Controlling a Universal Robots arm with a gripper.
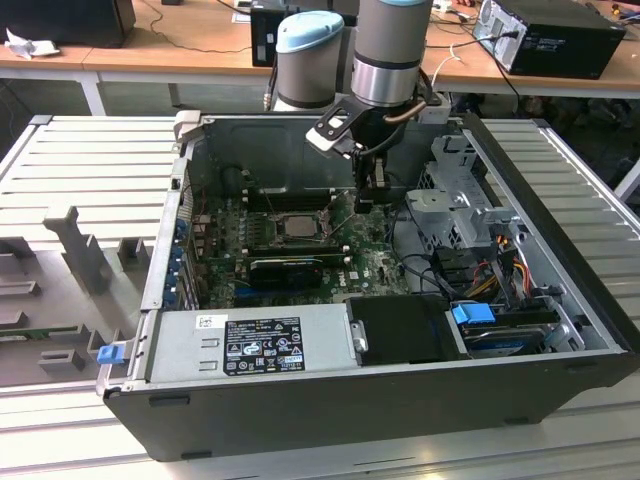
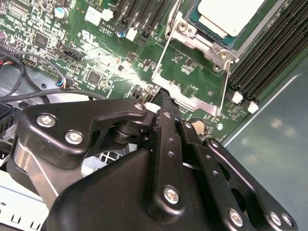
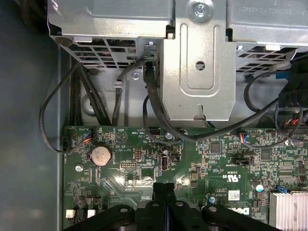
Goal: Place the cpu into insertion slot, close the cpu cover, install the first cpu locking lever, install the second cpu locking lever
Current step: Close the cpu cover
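Hovering near the cpu (image 2: 231, 14) (seated, seemingly), the tool (image 2: 161, 92) is pinched closed.

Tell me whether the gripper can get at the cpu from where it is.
Probably yes: the gripper hangs close beside the cpu, whose top face shows bare, with nothing tall between them.

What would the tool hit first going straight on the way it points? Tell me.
Probably the green circuit board, just ahead of the shut tool; the gap between them is unclear.

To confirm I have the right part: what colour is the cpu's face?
Pale silver-grey; the cpu shows best in the second wrist view.
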